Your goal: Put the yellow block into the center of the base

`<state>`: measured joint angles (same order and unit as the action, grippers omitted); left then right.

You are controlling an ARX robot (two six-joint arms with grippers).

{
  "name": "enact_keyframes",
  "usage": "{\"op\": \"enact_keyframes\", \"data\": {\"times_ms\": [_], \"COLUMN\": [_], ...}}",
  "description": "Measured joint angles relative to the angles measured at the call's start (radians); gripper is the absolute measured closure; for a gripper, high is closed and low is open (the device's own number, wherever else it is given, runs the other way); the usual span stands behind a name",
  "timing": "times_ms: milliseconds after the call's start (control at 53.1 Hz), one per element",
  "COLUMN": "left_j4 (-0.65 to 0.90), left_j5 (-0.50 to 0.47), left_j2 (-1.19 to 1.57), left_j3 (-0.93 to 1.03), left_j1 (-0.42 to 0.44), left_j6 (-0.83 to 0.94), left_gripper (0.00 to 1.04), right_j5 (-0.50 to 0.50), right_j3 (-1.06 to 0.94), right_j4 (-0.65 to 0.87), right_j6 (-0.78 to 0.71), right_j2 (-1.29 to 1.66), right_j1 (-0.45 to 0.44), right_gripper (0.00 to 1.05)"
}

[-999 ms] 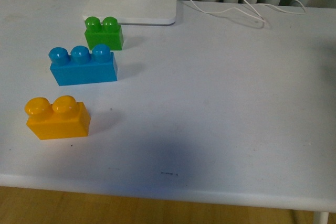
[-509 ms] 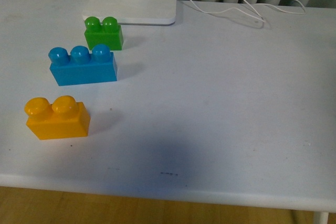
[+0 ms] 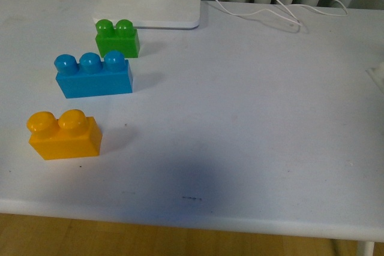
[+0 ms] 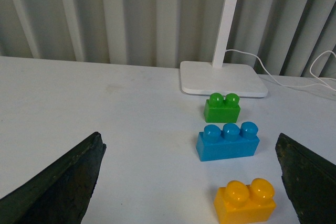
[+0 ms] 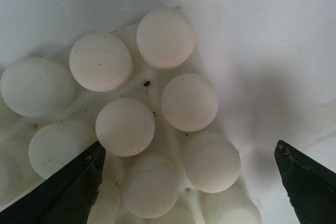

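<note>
Yellow block (image 4: 245, 201) sits on the table ahead of my left claw (image 4: 188, 139), nearer one finger; jaws wide, empty. Base (image 5: 157, 106) lies directly under my right claw (image 5: 189, 145), equally wide. I judge an off-centre close could shove the block into the blue brick (image 4: 228, 141) just beyond, and the unheld base may slide under pressing.

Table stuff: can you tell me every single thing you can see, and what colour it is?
yellow block: one, yellow-orange, front left of table
blue brick: one, blue, behind the yellow block
green brick: one, green, behind the blue brick
lamp foot: one, white, far side
cable: one, white, beside lamp foot
base: one, white, studded, under right hand
table: one, white
left hand: one, dark, open, facing bricks
right hand: one, dark, open, over base
</note>
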<state>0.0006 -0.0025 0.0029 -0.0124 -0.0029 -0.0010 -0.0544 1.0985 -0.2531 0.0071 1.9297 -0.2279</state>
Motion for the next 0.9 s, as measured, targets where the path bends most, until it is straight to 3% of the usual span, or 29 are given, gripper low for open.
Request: {"op": "enact_keyframes", "data": {"times_ms": [170, 509, 905], "left_j4": [0.000, 0.000, 0.000], "left_j5": [0.000, 0.000, 0.000], "left_j2": [0.000, 0.000, 0.000], "left_j3": [0.000, 0.000, 0.000], "left_j1": [0.000, 0.000, 0.000], "left_j6": [0.000, 0.000, 0.000], "left_gripper": [0.06, 0.06, 0.06], "right_j5": [0.054, 0.048, -0.098], "right_j3": [-0.046, -0.113, -0.070], "right_j4": [0.029, 0.076, 0.049], "right_j6": [0.103, 0.307, 0.609], "right_j2": [-0.014, -0.040, -0.019], "right_j1": [0.084, 0.305, 0.558], "right_gripper": [0.09, 0.09, 0.09]}}
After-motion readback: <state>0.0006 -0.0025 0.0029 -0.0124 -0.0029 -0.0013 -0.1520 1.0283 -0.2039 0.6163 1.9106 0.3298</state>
